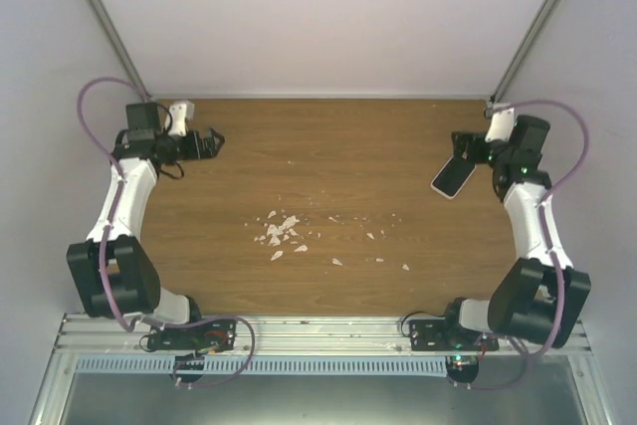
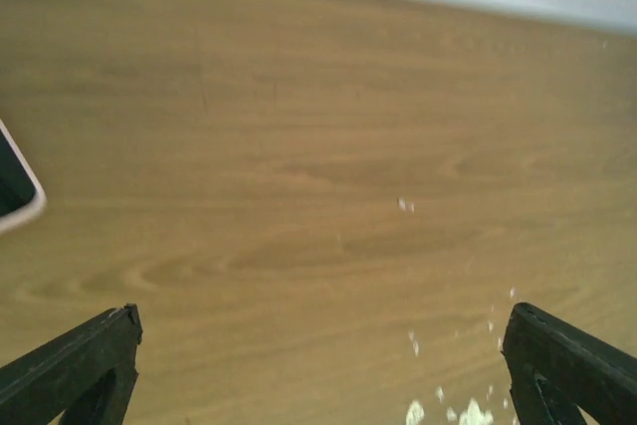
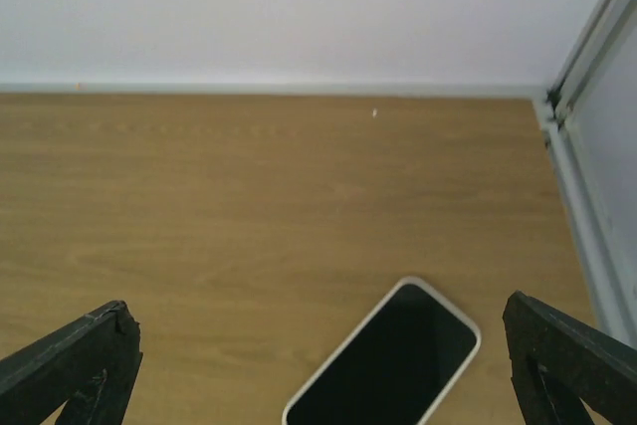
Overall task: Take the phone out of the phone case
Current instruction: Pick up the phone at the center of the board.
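Note:
The phone (image 3: 398,365) lies face up on the wooden table, black screen showing, still set in its white phone case (image 3: 343,347). In the top view the phone (image 1: 453,176) sits near the table's right edge, slanted. My right gripper (image 3: 320,318) hovers over it, open wide, with the phone well below the spread fingers and nothing touching. My left gripper (image 1: 214,139) is at the far left of the table, also open (image 2: 323,318) and empty, pointing across bare wood.
White crumbs (image 1: 281,231) are scattered over the middle of the table, and some show low right in the left wrist view (image 2: 468,412). A white-rimmed dark corner (image 2: 12,191) pokes in at that view's left border; I cannot tell what it is. Grey walls and metal frame posts (image 3: 587,67) enclose the table.

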Motion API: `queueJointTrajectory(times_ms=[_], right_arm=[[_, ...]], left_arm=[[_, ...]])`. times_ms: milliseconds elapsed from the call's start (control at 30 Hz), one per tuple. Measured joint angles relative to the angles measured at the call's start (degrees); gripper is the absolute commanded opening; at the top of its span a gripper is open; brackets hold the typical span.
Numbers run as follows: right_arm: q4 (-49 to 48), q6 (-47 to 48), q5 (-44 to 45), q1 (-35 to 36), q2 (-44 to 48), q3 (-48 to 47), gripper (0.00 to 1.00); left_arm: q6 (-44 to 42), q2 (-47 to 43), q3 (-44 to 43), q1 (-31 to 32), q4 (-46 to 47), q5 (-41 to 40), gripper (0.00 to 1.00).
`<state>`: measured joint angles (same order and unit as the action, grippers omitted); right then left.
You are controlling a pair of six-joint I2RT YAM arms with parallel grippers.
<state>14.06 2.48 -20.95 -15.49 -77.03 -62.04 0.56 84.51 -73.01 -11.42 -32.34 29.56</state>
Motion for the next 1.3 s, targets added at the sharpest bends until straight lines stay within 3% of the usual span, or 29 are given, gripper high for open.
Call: queueJointTrajectory(times_ms=[300,567,933,1300], right_arm=[[-1.7,-0.9,4.6,2.0,8.9,13.5,0.99],[-2.2,-1.2,5.4,2.7,12.2,17.2,1.0],[-2.0,-1.3,5.3,3.0,12.6,17.3,1.0],[-0.9,-1.2,5.2,3.1,13.9,17.9,1.0]], left_arm=[[0.1,-5.0,13.0,5.4,0.1,-5.9,0.99],[1.5,-4.7,14.1,6.0,0.4,-12.1,0.99],[6.4,3.7,11.6,1.8,3.5,-20.1,0.99],[5.6,19.2,-3.1,-2.7,2.0,-20.3,0.99]])
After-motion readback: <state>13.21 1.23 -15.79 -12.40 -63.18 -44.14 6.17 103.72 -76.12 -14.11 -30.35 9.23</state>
